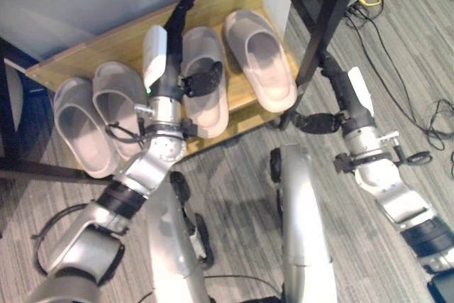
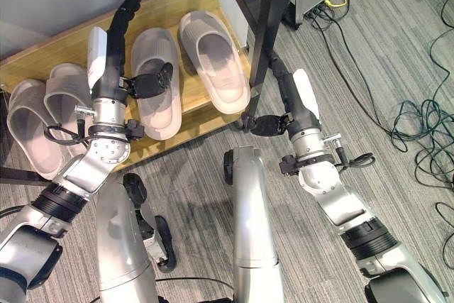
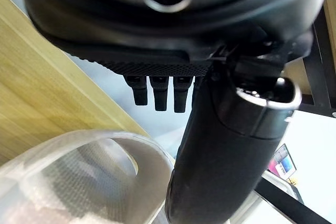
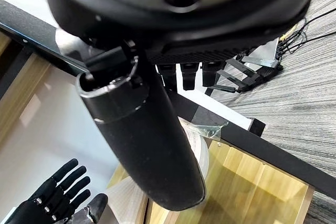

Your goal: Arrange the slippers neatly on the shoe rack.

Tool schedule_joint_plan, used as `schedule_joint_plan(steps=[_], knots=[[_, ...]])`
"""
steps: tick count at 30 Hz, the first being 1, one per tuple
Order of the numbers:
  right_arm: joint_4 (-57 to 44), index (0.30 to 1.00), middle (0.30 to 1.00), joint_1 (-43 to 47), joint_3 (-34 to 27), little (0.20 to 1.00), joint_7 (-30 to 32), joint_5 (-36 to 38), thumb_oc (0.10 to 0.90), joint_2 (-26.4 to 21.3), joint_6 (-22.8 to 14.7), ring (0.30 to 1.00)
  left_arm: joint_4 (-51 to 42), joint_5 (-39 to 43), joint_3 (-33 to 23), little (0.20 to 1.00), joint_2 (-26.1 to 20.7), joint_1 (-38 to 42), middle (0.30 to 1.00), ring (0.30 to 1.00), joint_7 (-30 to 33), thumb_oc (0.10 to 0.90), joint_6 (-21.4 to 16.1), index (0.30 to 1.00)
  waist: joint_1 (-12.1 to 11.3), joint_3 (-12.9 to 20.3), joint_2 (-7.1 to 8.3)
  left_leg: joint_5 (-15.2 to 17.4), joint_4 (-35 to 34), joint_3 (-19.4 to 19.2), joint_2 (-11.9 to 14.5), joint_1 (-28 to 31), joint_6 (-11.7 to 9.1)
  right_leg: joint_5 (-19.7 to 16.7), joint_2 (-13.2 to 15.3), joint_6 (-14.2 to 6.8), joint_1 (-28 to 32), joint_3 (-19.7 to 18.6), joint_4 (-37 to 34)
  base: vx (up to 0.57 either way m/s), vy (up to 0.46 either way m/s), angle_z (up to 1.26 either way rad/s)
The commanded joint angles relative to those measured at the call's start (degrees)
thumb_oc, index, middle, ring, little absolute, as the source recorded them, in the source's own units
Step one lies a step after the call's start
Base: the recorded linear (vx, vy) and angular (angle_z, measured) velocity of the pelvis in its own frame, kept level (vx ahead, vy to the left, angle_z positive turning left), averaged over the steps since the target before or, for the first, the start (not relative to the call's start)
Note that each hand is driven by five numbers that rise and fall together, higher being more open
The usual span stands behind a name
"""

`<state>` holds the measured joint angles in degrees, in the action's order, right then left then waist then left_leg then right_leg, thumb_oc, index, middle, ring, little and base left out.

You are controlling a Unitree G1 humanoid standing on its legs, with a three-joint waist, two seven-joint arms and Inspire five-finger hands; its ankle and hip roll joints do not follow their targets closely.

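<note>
Grey carpet (image 2: pixel 397 54); black table leg (image 2: pixel 264 26); cables (image 2: pixel 425 125) on carpet.

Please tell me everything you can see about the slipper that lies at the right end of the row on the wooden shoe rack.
The rightmost slipper is pale pinkish-grey, of smooth, rubbery-looking material, with a closed rounded toe and an open back. It lies sole-down on the wooden shoe rack, toe toward the wall, slanted, heel end past the rack's front edge. Its neighbour lies close beside it. Neither the left hand, with straight fingers, nor the right hand holds it.
</note>
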<state>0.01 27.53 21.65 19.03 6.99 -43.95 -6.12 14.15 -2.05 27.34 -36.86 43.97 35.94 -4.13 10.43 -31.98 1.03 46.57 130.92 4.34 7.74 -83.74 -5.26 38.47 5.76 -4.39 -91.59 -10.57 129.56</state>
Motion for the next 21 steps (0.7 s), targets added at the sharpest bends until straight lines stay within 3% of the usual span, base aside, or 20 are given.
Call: schedule_joint_plan(steps=[1, 10, 21], knots=[[-11.72, 0.900, 0.900, 8.05, 1.54, 0.900, -1.50, -1.88, 0.800, 3.02, -10.50, 0.900, -5.24, 5.25, -2.40, 0.900, 1.76, 7.23, 0.900, 0.900, 2.76, 0.800, -6.09, 0.900, -3.08, 2.18, 2.98, 0.49, -1.12, -1.46, -5.49, -6.21, 2.94, 8.54, 4.91, 4.03, 1.63, -3.78, 0.87, 0.00, 0.000, 0.00], [-12.77, 0.900, 0.900, 5.02, -0.63, 0.900, -1.53, -3.57, 0.800, 2.20, -8.88, 0.900, -18.90, 17.58, -10.34, 0.900, 3.17, -3.02, 0.900, 0.900, -0.09, 0.800, -12.43, 0.900, -4.39, 2.18, 1.91, 0.79, -1.12, -1.25, -5.84, -6.21, 2.72, 8.47, 4.69, 4.46, 1.63, -2.91, 0.92, 0.00, -0.004, 0.00], [-14.68, 0.900, 0.900, -0.41, -3.48, 0.900, -1.07, -6.82, 0.800, 1.35, -6.58, 0.900, -29.79, 28.14, -13.19, 0.900, 5.35, -18.94, 0.900, 0.900, -6.45, 0.800, -12.95, 0.900, -5.94, 2.18, 0.80, 0.72, -0.55, -0.69, -5.75, -6.21, 2.54, 7.72, 4.75, 5.20, 1.63, -1.75, 1.34, -0.01, -0.021, 0.01]])
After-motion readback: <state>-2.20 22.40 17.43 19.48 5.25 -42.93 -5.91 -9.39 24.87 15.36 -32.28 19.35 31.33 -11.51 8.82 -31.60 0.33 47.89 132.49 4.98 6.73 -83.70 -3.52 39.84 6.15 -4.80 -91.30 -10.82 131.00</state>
